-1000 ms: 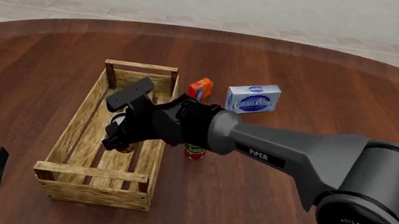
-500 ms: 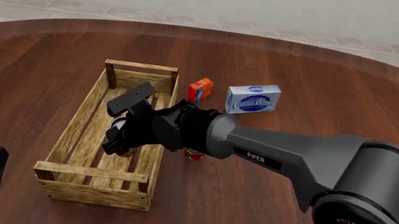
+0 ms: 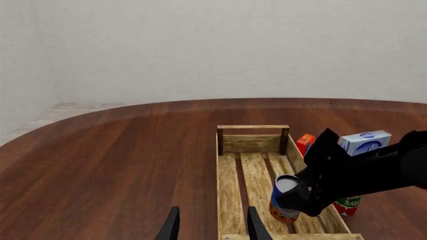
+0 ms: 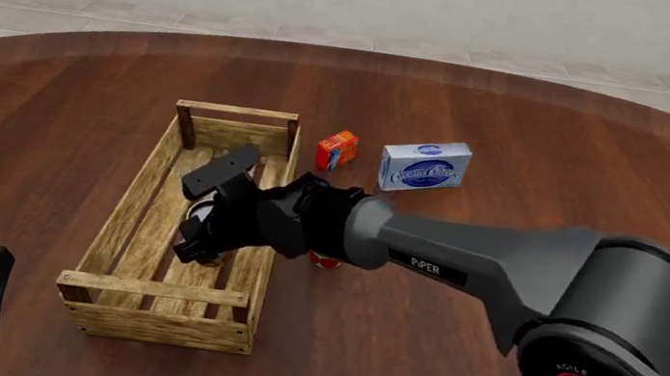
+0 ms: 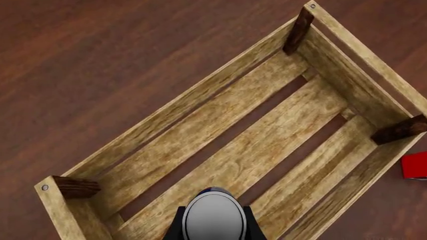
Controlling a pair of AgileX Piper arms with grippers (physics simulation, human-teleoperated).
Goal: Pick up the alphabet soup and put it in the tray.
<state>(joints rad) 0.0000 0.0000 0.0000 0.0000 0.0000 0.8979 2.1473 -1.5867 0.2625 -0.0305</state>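
Here the right gripper (image 4: 202,229) clamps the alphabet soup (image 3: 285,200) low inside the tray (image 4: 124,219), near its middle, presumably so release drops it little. The left gripper (image 3: 209,227) idles with jaws parted at the table's near-left edge.

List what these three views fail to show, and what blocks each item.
- Much of soup's right side: right gripper covers it in front view.
- Red-green can: mostly behind right arm.
- Left gripper: fingertips only, cut by wrist view's edge.
- Blue box lettering: too small.
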